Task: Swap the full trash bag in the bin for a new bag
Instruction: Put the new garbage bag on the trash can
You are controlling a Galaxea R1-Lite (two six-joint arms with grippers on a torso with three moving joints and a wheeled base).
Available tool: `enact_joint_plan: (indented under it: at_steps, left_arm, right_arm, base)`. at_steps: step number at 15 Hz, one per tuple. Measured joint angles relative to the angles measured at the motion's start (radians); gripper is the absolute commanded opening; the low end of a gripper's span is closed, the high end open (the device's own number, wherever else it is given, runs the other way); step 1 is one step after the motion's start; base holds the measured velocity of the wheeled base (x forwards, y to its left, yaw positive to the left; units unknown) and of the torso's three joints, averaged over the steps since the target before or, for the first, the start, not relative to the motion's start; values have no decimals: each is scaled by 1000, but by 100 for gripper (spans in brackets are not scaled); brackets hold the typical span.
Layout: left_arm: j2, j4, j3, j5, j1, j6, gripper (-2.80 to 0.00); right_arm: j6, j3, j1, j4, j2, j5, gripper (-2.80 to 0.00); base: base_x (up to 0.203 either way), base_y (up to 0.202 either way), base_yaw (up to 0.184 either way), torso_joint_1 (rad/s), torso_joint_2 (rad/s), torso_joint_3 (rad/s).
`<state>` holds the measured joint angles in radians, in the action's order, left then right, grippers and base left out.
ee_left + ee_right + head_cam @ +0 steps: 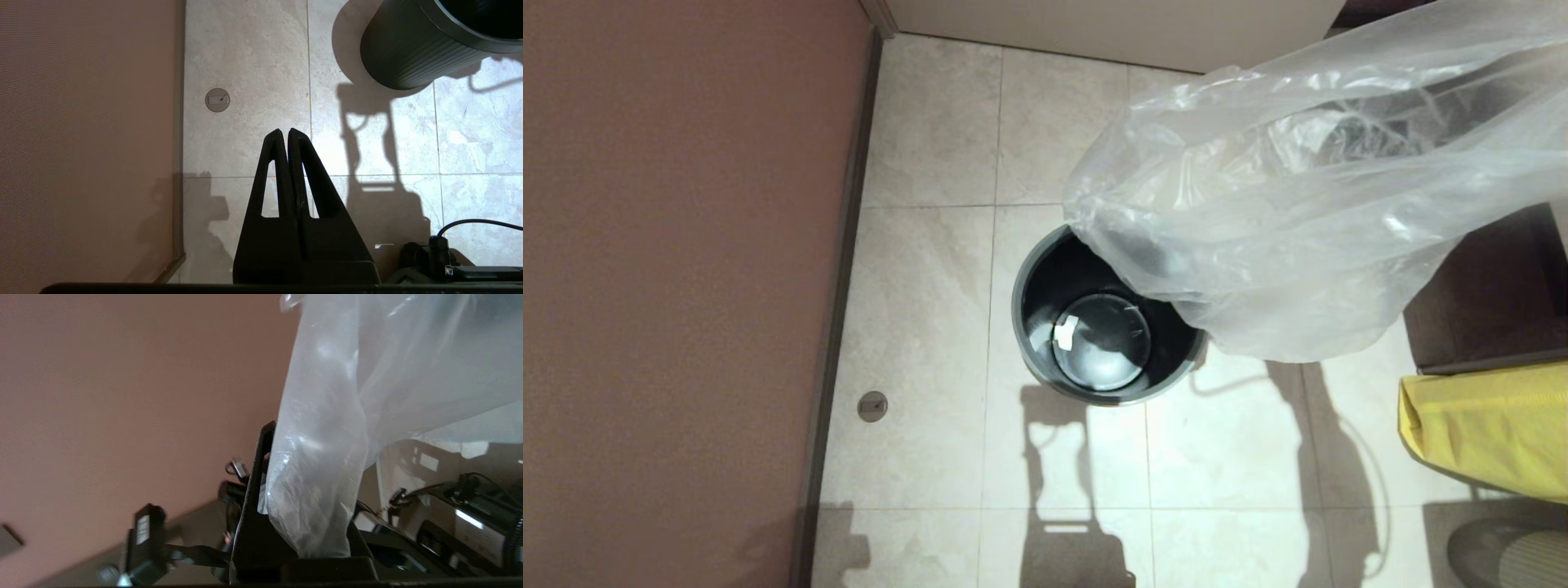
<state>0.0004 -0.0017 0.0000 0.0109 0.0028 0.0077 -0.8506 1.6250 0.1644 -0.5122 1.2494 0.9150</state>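
Right gripper (286, 457) pinches new bag (1298, 204) above bin (1033, 343) — unlined.

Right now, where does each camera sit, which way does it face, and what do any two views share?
Head: high up, looking down at the tiled floor, the bin and the new bag; no robot body visible.
Left wrist: behind the shut left gripper, facing the floor beside the wall.
Right wrist: behind the right gripper, shut on the bag, facing the wall.
Shared: head and left wrist both show the bin and the round floor plate.
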Motion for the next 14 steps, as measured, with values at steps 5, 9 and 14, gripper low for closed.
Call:
enact_joint_plan:
  at_steps: [5, 9, 14]
  left_arm:
    - [0, 0, 0, 0, 0, 0, -280]
    - [0, 0, 0, 0, 0, 0, -280]
    - [0, 0, 0, 0, 0, 0, -280]
  right_arm:
    - [71, 261, 176, 10, 233, 9, -280]
    - [75, 350, 268, 29, 317, 6, -280]
    - [75, 355, 276, 23, 283, 6, -280]
  base:
    - [0, 0, 0, 0, 0, 0]
    - [0, 0, 0, 0, 0, 0]
    - [0, 0, 0, 0, 0, 0]
